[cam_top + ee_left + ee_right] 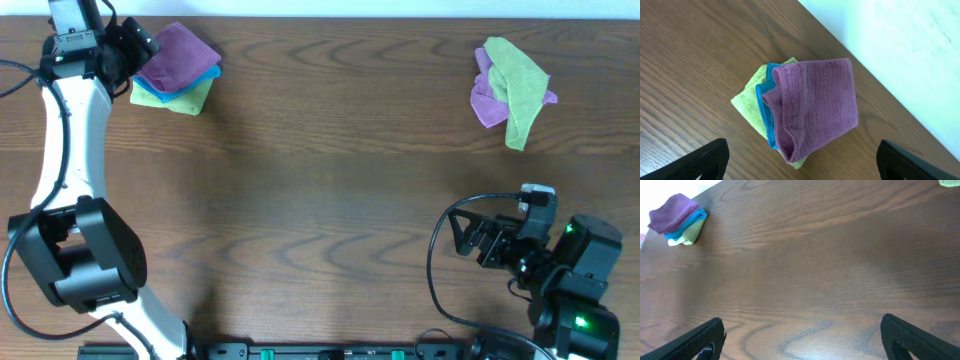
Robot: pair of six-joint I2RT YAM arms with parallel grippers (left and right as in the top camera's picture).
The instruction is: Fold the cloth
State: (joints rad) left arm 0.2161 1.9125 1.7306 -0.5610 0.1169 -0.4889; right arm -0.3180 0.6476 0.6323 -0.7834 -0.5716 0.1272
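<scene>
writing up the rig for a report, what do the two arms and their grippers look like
The left arm has white tubular links joined by bulky black joints, ending in the black left gripper. The right arm is mostly black, with green lights glowing on its housings and a thin black cable looping beside the black right gripper. Its fingers are matte black wedges.

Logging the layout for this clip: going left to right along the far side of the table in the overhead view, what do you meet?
The left gripper, open → folded stack of purple, blue and green cloths → bare wooden table → loose heap of green and purple cloths.
</scene>
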